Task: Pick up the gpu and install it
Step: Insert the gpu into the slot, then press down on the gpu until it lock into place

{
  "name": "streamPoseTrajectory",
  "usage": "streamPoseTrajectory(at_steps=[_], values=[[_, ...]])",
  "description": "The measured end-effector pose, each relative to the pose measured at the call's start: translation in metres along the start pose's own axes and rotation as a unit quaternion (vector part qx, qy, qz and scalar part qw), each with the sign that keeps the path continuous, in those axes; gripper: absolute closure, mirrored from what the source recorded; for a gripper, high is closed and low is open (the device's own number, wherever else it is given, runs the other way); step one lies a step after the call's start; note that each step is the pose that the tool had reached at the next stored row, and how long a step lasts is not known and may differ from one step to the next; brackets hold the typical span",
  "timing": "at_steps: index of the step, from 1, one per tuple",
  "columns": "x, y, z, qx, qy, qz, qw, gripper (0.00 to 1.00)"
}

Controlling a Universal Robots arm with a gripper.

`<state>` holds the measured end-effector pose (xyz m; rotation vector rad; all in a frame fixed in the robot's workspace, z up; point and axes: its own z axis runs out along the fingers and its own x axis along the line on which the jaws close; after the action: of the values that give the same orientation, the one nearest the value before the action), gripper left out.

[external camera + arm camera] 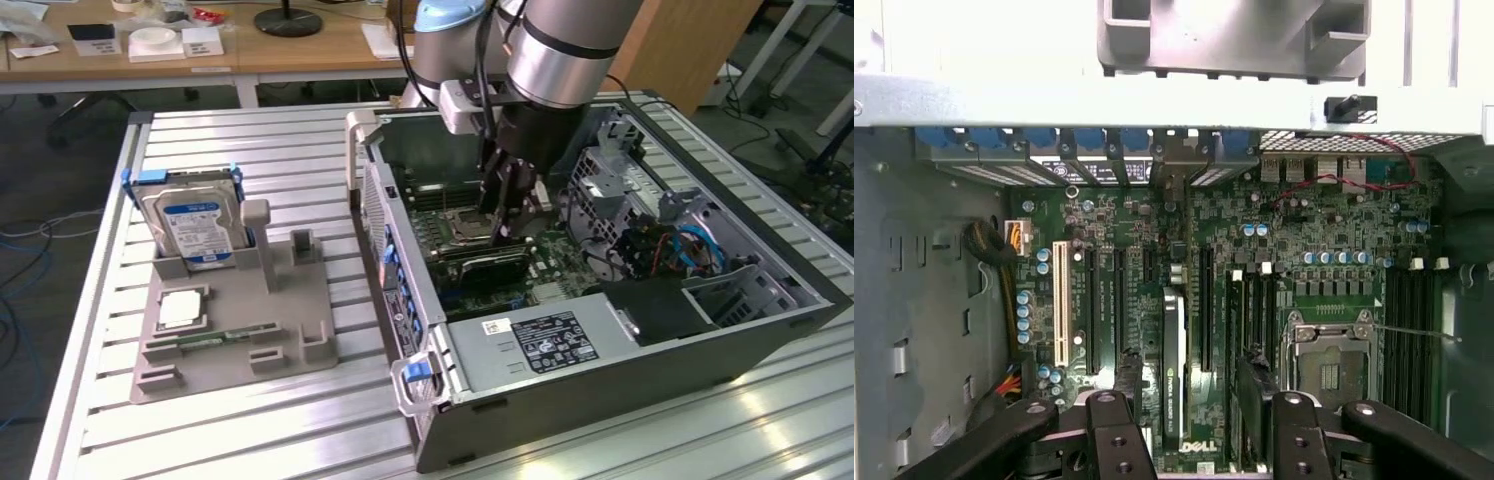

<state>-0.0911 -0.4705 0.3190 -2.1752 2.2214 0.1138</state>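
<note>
Directly between the spread fingers (1116, 440) of the gripper (1194, 435), the gpu (1172, 370) stands on edge over the motherboard (1254, 250) (touching pads: cannot tell). Beside it, the empty CPU socket (1332, 360). Beyond, outside the computer case (601, 350), a grey fixture (234, 320) holds the hard drive (194, 225)

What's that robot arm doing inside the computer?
The arm's gripper is down inside the open computer case, just above the motherboard. The gpu stands on edge by the gripper, over the expansion slots; whether it is seated cannot be told. On the grey holder beside the case are a hard drive and a memory stick.
</note>
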Motion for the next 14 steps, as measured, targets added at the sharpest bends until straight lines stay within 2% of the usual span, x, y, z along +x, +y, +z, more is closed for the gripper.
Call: streamPoseTrajectory(at_steps=[11, 13, 14], values=[[0.0, 0.0, -0.0001, 0.0, 0.0001, 0.0, 1.0, 0.48], [0.0, 0.0, -0.0001, 0.0, 0.0001, 0.0, 1.0, 0.49], [0.0, 0.0, -0.0001, 0.0, 0.0001, 0.0, 1.0, 0.56]])
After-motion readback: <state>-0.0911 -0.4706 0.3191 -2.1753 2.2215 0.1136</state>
